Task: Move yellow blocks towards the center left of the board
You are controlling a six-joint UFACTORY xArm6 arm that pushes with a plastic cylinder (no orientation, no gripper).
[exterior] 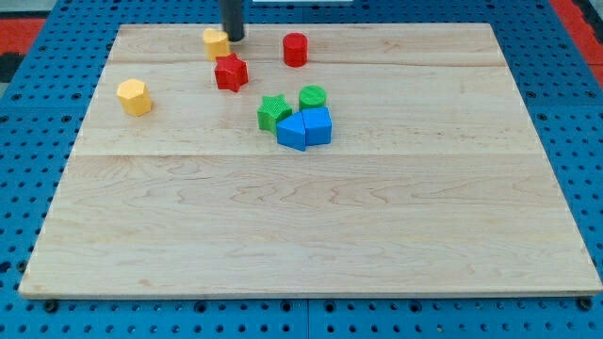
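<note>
Two yellow blocks (216, 42) (134, 97), two red (295, 49) (231, 72), two green (313, 97) (273, 113), two blue (317, 126) (293, 132), pale wood-grain board (311, 226), dark rod (232, 17)

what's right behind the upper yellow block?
My tip stands just behind the yellow block, at its upper right, apparently touching. The rod hides the board strip behind it; whether they really touch is unclear.

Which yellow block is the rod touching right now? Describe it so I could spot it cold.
Start at the wooden board and go to its top edge, left of centre, where my tip comes down. The yellow block sits against the tip's left side, with a red star-like block just below. The other yellow block stands alone, farther left.
</note>
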